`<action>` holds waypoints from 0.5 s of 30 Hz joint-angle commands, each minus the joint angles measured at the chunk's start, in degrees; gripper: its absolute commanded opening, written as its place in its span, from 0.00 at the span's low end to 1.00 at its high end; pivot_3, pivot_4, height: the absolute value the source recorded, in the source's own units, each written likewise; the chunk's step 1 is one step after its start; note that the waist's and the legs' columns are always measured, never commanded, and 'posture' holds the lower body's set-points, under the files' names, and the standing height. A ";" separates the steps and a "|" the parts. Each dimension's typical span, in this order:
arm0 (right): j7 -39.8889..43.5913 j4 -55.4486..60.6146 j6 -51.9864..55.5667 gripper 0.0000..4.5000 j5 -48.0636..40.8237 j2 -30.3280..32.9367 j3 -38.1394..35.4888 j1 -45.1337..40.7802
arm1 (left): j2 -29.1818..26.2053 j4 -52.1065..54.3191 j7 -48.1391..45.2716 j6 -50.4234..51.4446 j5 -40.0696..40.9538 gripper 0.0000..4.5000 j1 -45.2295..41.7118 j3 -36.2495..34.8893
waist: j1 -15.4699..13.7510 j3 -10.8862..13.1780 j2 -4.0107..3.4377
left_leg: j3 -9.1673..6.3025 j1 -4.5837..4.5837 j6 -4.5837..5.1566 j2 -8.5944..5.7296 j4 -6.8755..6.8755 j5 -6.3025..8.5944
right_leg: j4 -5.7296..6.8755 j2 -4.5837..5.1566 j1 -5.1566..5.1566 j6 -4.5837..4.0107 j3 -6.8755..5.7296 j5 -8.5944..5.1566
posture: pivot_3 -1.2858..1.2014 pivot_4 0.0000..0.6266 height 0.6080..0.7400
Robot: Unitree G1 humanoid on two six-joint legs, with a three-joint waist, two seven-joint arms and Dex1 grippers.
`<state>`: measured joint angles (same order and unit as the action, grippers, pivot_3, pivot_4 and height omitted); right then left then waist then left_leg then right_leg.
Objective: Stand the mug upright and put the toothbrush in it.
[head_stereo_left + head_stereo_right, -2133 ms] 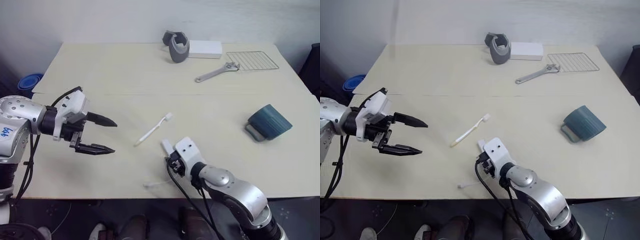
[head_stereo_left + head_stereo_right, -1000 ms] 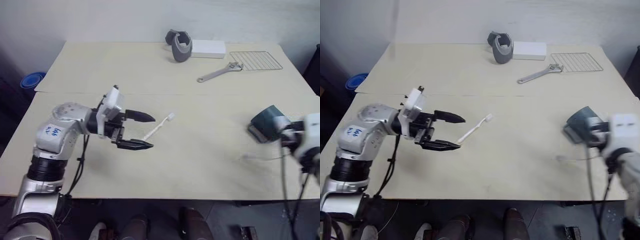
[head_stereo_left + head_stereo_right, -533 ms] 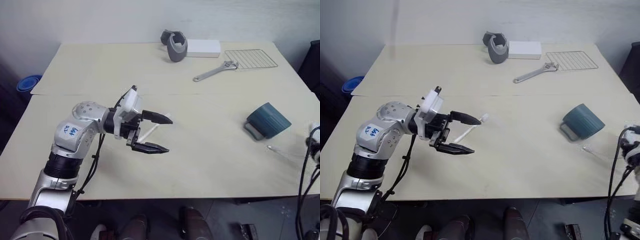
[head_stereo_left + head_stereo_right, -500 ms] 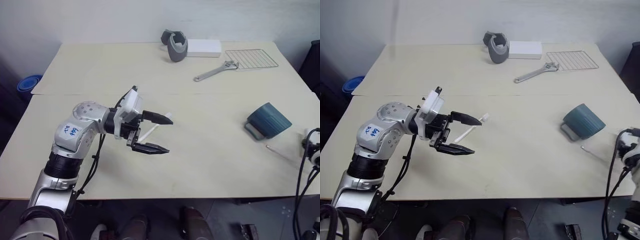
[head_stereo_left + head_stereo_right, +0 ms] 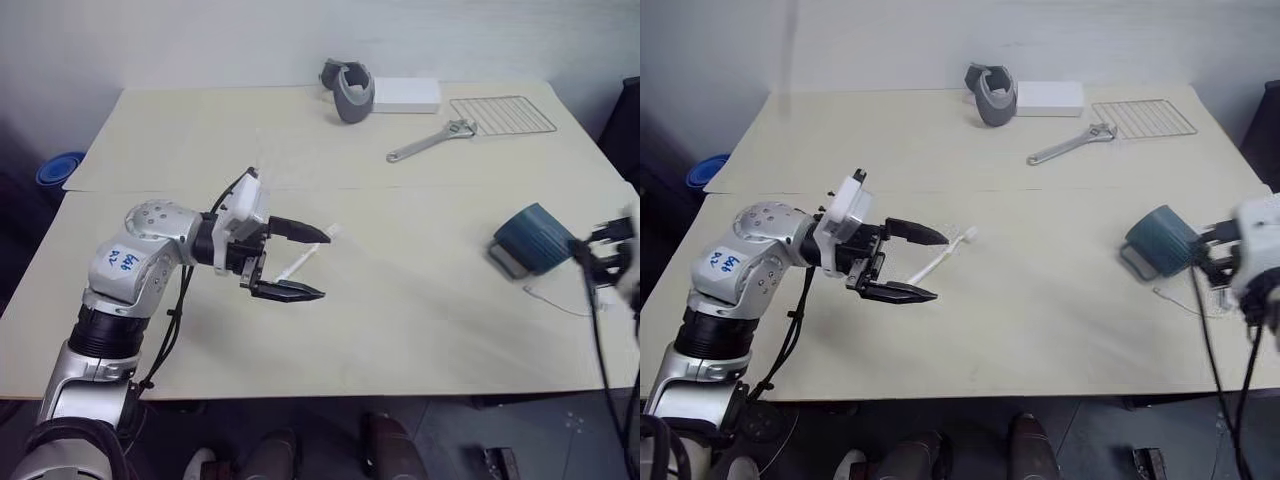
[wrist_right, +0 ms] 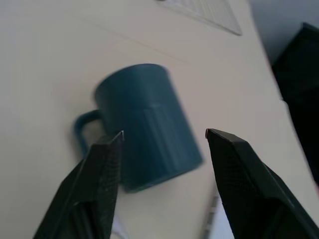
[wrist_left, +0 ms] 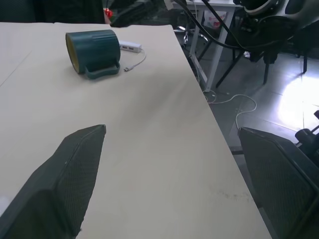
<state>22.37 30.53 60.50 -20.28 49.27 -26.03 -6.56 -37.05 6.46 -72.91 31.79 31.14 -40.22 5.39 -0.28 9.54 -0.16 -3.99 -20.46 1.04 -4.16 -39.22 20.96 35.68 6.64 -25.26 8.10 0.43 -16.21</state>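
Observation:
The dark teal mug lies on its side near the table's right edge, handle toward the front; its yellow inside shows in the left wrist view. My right gripper is open just right of the mug, one finger to each side of its line, nothing between them. The white toothbrush lies flat at mid-table, its head pointing to the far right. My left gripper hovers wide open over the toothbrush's handle end, pointing right and holding nothing.
At the back stand a grey curved object, a white box, a wrench and a wire rack. A white adapter with a thin cable lies beside the mug. Chairs stand past the right edge.
My right gripper swung out past the table's right edge and has come back in beside the mug. The left gripper stays open over the toothbrush. Mug and toothbrush have not moved.

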 commanded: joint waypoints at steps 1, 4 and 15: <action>-1.09 2.32 3.19 0.61 0.05 -0.50 5.71 -2.18 | -0.06 0.90 0.29 -0.92 0.22 1.00 -0.79 -0.93 | -0.15 0.00 0.00 | -0.01 -0.01 0.01 -0.01 0.00 0.00 | -0.03 0.01 0.00 0.00 -0.01 0.00 | 0.52 0.24 1.00; -1.54 0.34 2.45 0.61 2.19 0.03 10.98 -3.36 | 0.29 0.85 0.57 -1.07 0.01 1.00 -1.13 -0.57 | -0.32 0.00 0.00 | -0.05 -0.05 0.01 -0.01 0.02 0.01 | -0.07 0.00 -0.02 0.00 -0.05 0.00 | 0.52 0.24 1.00; 0.62 -20.53 -7.28 0.61 8.85 -0.18 21.38 -14.19 | 0.47 1.82 2.23 -1.21 0.23 1.00 -0.50 -1.02 | 0.36 0.01 0.01 | -0.03 -0.09 0.00 -0.02 0.02 0.00 | -0.05 0.00 -0.09 0.00 -0.07 0.00 | 0.52 0.24 1.00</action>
<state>22.39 12.00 55.48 -12.65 48.97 -4.47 -19.36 -36.50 6.40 -71.04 31.22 31.06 -40.26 5.53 0.08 9.54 -0.15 -4.02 -20.55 1.04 -4.17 -39.20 20.95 35.62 6.62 -25.35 8.10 0.36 -16.21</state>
